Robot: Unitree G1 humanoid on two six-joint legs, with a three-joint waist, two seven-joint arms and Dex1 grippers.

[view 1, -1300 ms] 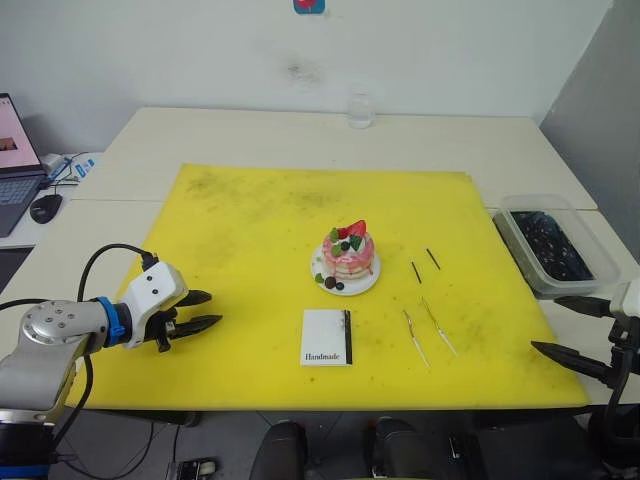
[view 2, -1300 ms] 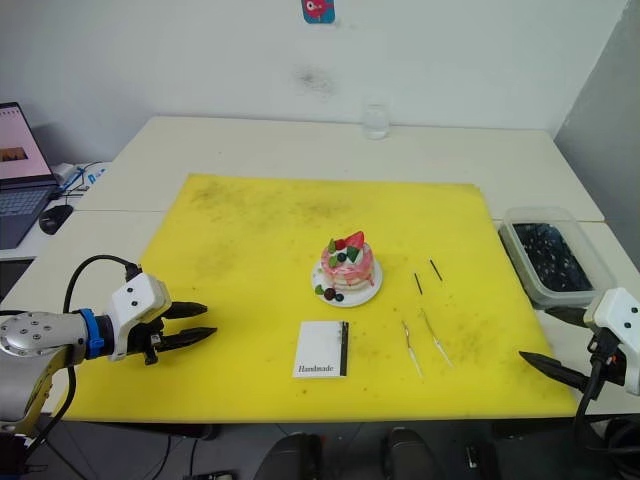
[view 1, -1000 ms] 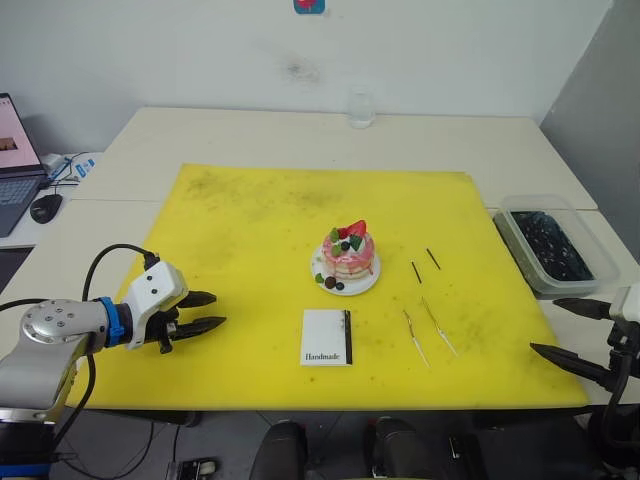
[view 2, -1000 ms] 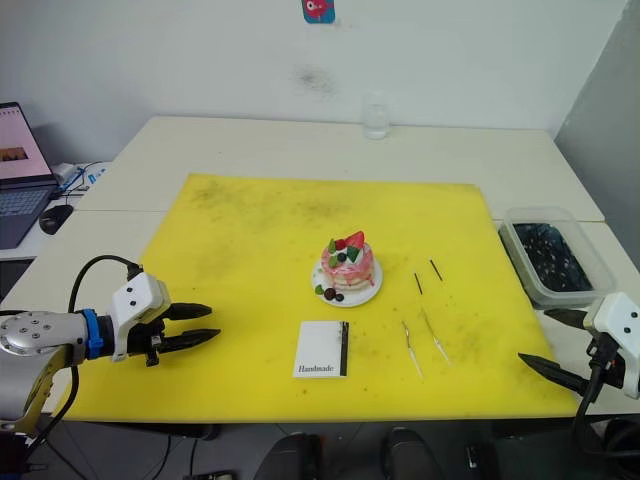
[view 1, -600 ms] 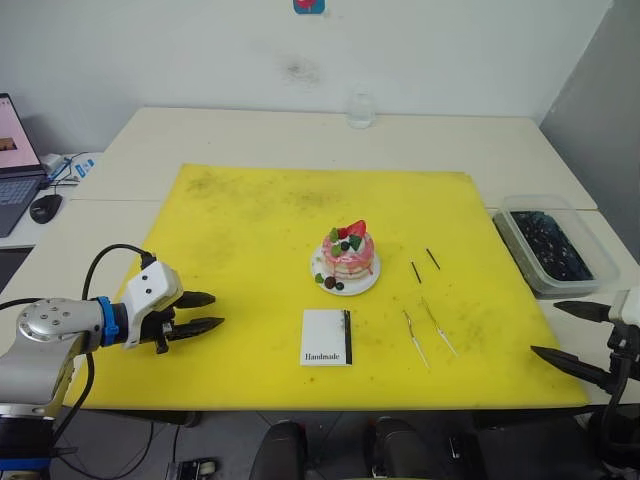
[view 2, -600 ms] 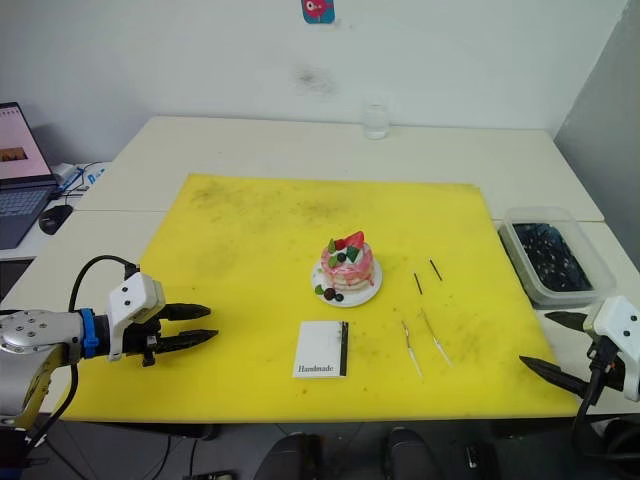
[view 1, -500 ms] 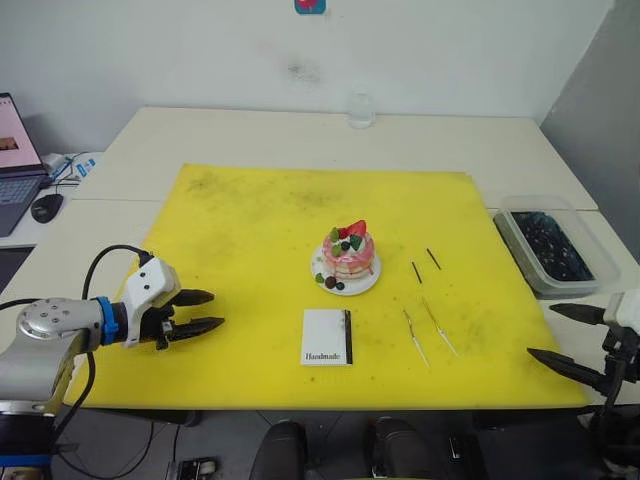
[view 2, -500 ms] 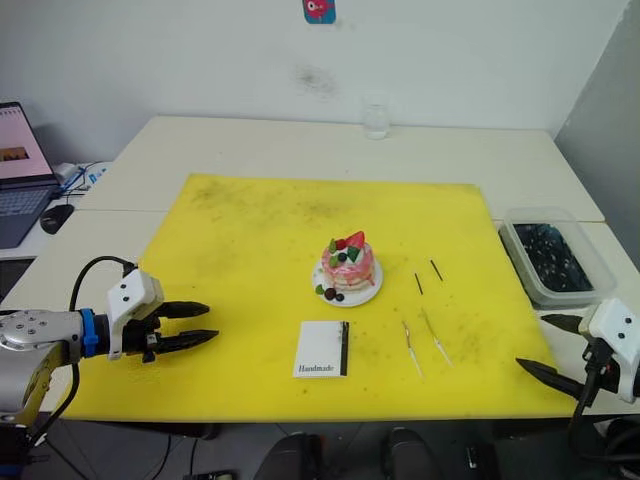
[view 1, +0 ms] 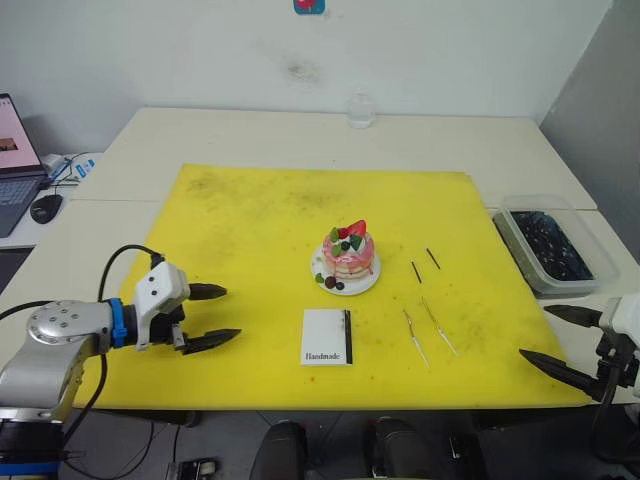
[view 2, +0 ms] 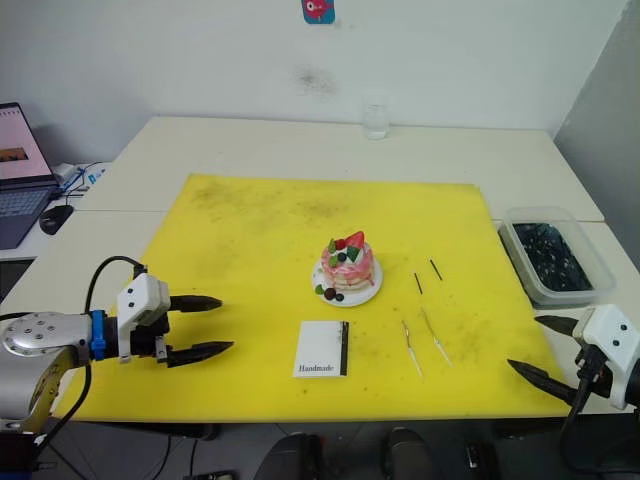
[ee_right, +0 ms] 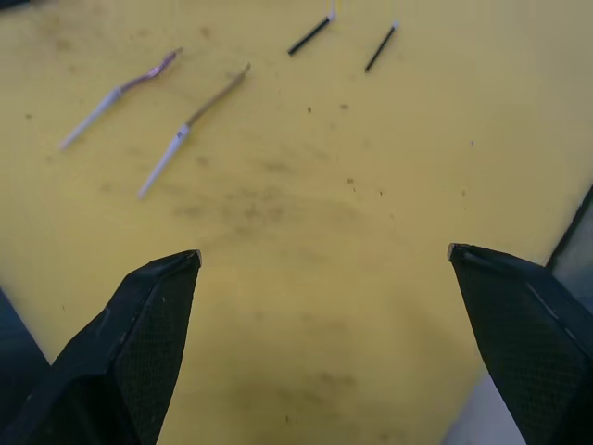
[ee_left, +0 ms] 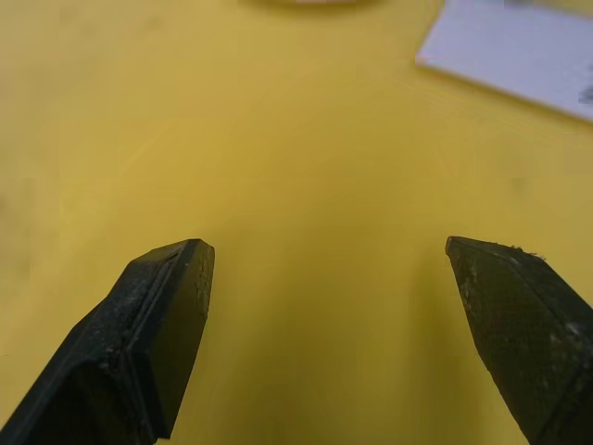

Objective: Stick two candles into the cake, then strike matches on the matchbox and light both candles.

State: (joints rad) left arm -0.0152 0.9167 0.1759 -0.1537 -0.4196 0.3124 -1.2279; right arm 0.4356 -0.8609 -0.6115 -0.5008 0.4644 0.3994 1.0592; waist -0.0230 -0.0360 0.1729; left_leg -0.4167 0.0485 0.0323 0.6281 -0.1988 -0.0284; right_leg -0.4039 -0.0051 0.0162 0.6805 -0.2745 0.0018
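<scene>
Both grippers sit at the bottom of the head views, nearest the camera, and both have changed in the last second or so. Left gripper, at the lower left over the yellow mat, has spread its two black fingers wider than they stood a moment ago and has edged a little toward the middle; it is empty. Right gripper, at the lower right just off the mat's corner, has slid slightly inward, fingers parted wide and holding nothing. Its wrist view looks along those fingers at the two candles lying side by side on the mat, with the two matches beyond them. Further up, the matchbox lies flat at lower centre, with the candles just to its right. Above it, the cake stands on its white plate near the middle of the frame, with no candle in it yet. A plastic tub sits at the right edge and a glass at upper centre. Judging from this, the task is at its very start, and the spreading and inward drift look like preparation for a first pickup, likely a candle by the right arm.
</scene>
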